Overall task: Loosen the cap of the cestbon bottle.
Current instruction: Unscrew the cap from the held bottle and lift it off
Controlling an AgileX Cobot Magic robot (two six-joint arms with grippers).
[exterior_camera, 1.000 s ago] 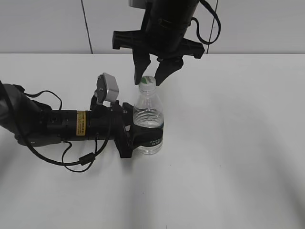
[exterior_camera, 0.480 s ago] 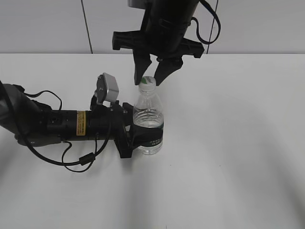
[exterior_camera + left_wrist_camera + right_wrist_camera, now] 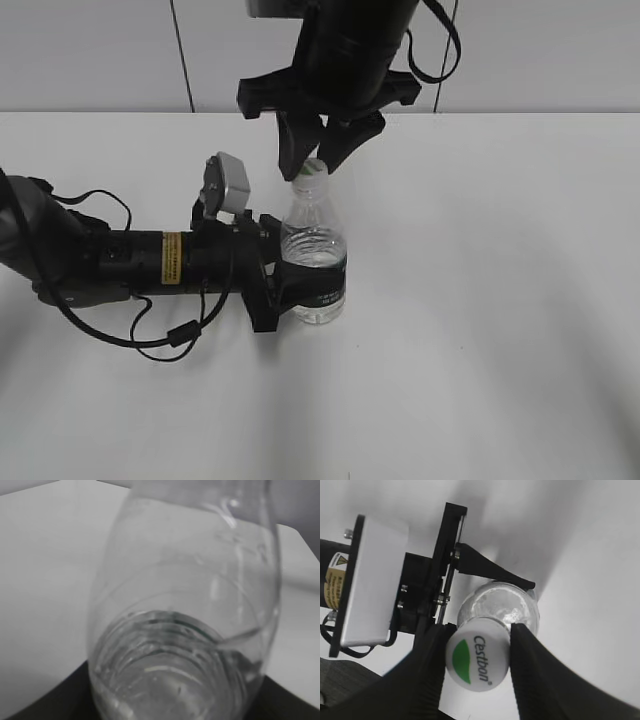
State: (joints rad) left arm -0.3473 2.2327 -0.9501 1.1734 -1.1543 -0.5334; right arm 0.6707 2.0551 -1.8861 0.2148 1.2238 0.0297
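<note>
The cestbon bottle, thin-walled and probably light and squashy, stands on the white surface clamped low by the left pincer, while the right pincer apparently pinches the small, smooth cap by its sides.

My left arm is a matte black tube with a yellow warning sticker, loose black cables and a white boxy wrist camera. My right arm is glossy black, its tapered fingers dark and smooth
</note>
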